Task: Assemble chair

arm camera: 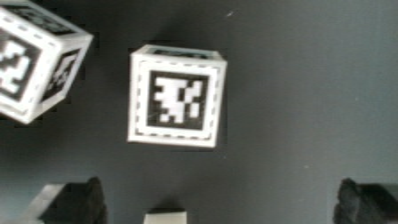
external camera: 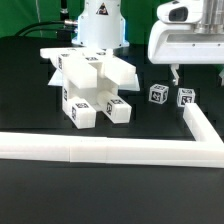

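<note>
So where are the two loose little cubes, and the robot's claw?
Cube on the exterior view's left (external camera: 157, 95): its tagged front face.
Cube on the exterior view's right (external camera: 186, 97): its tagged front face.
Gripper (arm camera: 222, 203): wrist view, midway between its fingertips.

Beyond the single border rail (external camera: 110, 150) stood two loose small cubes (external camera: 158, 95), and the wrist view showed two as well. Beyond the rail also sat one cluster of chair parts (external camera: 88, 80), with two tagged bar ends (external camera: 80, 113) facing it; its slabs could not be counted.

A white L-shaped border rail (external camera: 110, 150) lies on the black table (external camera: 25, 110).
</note>
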Tool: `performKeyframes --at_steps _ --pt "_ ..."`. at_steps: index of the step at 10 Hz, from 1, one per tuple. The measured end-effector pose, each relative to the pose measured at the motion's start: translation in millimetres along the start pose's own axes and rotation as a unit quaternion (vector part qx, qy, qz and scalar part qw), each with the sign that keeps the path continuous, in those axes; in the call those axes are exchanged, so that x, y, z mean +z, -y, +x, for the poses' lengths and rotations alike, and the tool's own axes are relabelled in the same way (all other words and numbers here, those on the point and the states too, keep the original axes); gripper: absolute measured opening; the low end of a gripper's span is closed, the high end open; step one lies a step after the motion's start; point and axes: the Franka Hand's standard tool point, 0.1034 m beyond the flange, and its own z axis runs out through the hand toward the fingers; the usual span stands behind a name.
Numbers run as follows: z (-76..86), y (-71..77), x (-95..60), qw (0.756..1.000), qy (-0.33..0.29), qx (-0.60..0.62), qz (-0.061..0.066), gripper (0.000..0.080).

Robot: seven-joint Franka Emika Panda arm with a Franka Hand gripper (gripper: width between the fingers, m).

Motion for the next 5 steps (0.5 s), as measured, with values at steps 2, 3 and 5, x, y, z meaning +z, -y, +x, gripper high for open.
performKeyframes --at_steps 2,3,5 --pt "-0.7 -0.2 0.4 1.000 0.002 0.000 0.000 0.0648" --pt "-0.3 -1.7 1.2 1.000 0.002 -0.005 -0.001 0.0648" --pt "1.5 -12.1 9.5 1.000 -0.001 -0.013 -0.004 0.0648"
